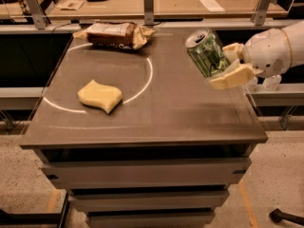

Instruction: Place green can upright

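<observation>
Table point(142, 122): grey top, drawer fronts below, white ring point(151, 72) marked on the surface.

Arm point(280, 46): white, reaching in over the table's right edge.

Snack bag point(116, 34): brown, lying flat at the table's far edge, left of centre.

Sponge point(100, 95): yellow, wavy, flat on the table's left half.

Green can point(206, 52): in the air over the table's right side, apparently clear of the top, though height is hard to judge. Tilted, silver top and pull tab facing up and toward the table's far left.

Gripper point(227, 63): above the table's right edge, cream fingers point(236, 76) clamped on the can's lower body, one over and one under.

Progress: can in grasp and off the table, counted as done. Not yet vertical, not yet set down. Remaining, by estimate: turn fully upright, lower base onto bare top at the table's right half, release.
</observation>
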`<state>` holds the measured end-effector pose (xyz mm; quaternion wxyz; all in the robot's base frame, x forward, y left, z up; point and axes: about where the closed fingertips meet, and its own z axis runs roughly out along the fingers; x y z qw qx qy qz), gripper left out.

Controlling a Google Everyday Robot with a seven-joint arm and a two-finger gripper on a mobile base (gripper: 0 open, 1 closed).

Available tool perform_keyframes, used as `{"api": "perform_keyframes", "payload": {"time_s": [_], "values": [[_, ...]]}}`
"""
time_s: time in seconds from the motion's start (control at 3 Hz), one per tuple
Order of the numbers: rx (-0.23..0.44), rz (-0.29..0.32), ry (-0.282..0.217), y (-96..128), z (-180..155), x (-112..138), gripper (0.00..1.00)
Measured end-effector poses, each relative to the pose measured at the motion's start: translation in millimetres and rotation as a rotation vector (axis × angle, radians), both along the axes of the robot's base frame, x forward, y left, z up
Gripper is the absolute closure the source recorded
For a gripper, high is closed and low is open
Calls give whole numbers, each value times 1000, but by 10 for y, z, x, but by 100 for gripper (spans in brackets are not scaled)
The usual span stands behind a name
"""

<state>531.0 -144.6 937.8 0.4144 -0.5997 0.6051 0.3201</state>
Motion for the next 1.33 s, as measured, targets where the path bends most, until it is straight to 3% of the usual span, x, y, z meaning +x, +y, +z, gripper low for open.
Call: {"api": "perform_keyframes", "payload": {"time_s": [0.33,0.67,1.33], "values": [[150,22,6,125,-90,36,100],[235,30,13,297,-307,173,100],[249,33,42,522,-849,237,100]]}}
